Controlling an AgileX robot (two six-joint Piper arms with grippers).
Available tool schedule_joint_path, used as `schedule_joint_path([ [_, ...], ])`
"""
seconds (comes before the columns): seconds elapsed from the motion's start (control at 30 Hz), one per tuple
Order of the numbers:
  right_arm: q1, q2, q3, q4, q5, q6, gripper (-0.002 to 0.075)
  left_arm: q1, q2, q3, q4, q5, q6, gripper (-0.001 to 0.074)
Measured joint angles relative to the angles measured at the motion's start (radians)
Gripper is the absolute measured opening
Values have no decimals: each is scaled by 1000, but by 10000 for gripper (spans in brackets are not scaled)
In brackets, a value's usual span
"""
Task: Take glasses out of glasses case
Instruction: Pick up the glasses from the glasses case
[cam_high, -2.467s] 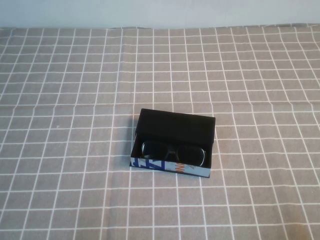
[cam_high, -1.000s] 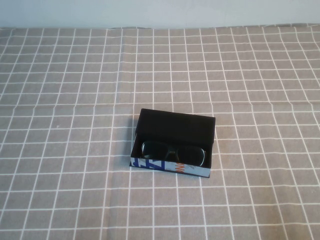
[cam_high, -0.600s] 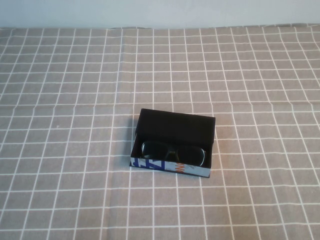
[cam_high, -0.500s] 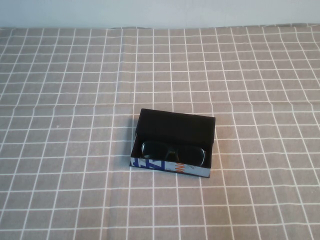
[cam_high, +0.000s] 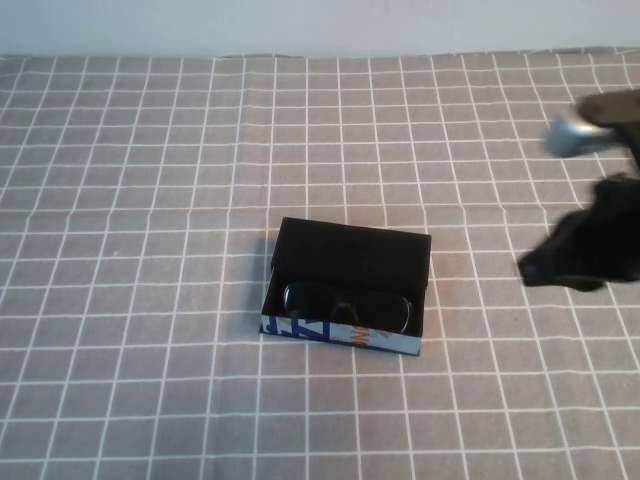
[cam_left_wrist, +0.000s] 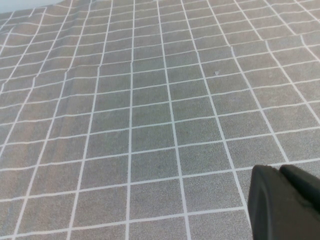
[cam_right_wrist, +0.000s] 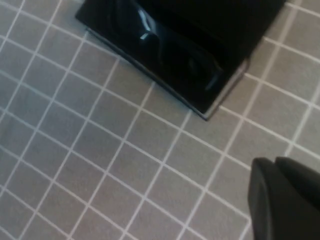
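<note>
Glasses (cam_high: 346, 306) lie inside the open glasses case (cam_high: 347, 290), mid-table, long axis left-right.
High view: lid flap up at the far side; bare checked tablecloth (cam_high: 150, 200) all around; right gripper (cam_high: 580, 255) blurred, well right of it, opening cannot be told. Left wrist view: left gripper (cam_left_wrist: 285, 202) over cloth, opening unclear. Right wrist view: the case lies ahead.

High view: raised, angled down across the checked tablecloth (cam_high: 150, 300), glasses case (cam_high: 347, 290) near centre, right gripper (cam_high: 560, 262) entering at right. Right wrist view: close, looking down on the same case (cam_right_wrist: 200, 60). Left wrist view: low over bare cloth (cam_left_wrist: 150, 125), left gripper (cam_left_wrist: 282, 200) in corner.
</note>
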Motion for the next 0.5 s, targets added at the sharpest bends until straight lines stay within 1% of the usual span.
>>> schedule_joint_path([
  [0.07, 62, 74, -58, -10, -4, -58, -18, 0, 0, 0, 0, 0, 0, -5],
  [0.17, 148, 182, -149, -15, -5, -191, -18, 0, 0, 0, 0, 0, 0, -4],
  [0.3, 220, 307, -253, -15, -8, -317, -5, 0, 0, 0, 0, 0, 0, -4],
  [0.4, 255, 404, -336, -15, -8, -394, 50, 0, 0, 0, 0, 0, 0, -4],
  [0.5, 283, 509, -436, -17, 10, -435, 153, 0, 0, 0, 0, 0, 0, -4],
])
